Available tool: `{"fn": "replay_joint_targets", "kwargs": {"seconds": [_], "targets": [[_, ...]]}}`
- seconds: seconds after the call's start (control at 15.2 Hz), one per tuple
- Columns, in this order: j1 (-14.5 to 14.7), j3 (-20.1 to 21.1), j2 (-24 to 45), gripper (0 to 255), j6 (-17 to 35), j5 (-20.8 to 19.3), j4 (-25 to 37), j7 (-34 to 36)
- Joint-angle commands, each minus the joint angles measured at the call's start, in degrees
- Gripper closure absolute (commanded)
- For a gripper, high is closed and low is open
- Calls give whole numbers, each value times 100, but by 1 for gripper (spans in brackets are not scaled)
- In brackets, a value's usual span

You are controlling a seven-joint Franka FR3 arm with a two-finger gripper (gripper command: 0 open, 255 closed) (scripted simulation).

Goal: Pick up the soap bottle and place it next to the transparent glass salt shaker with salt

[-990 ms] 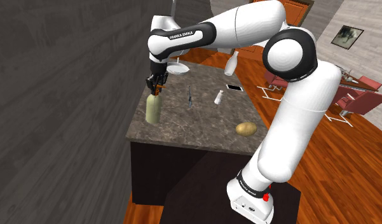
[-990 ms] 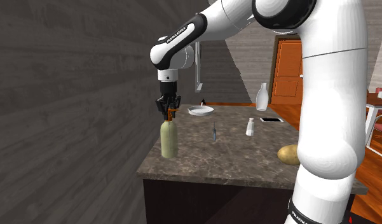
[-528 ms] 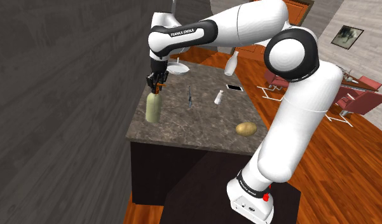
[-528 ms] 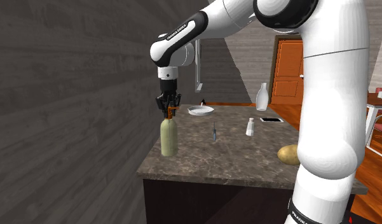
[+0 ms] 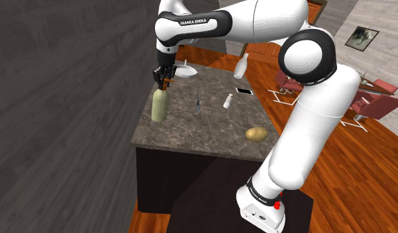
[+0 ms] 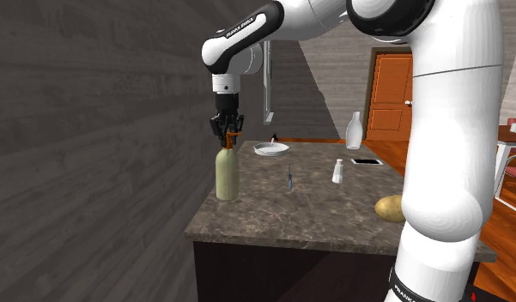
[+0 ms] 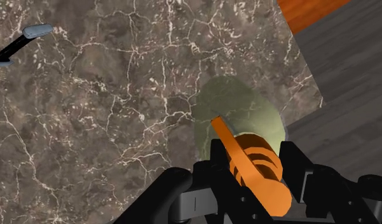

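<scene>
Holding the soap bottle by its orange pump, with the gripper pinched narrow around it and both fingers pressed against the pump in the wrist view. Hanging straight below the gripper, upright, with the olive-grey body at or just off the dark marble counter; cannot tell for sure whether clear of the stone.

So: grasp done, lift apparently only just begun. Left to do: raise higher, carry across, set down, let go.

Well away from the gripper, out toward the open side of the counter, the salt shaker. Between gripper and shaker, a small dark-handled utensil lying flat. Just beyond the gripper, a white dish. Past the shaker, a tall white bottle, and nearer the counter's front edge a potato.

Probably needs enough height to pass over the utensil, then a gentle lowering just beside the shaker without tipping it.
</scene>
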Motion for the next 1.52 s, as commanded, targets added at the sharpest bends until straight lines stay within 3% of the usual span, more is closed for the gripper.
{"fn": "replay_joint_targets", "kwargs": {"seconds": [0.0,1.45], "targets": [[3,2,-26,255,-156,-1,130,9],[-1,0,48,255,-1881,-6,1930,33]]}}
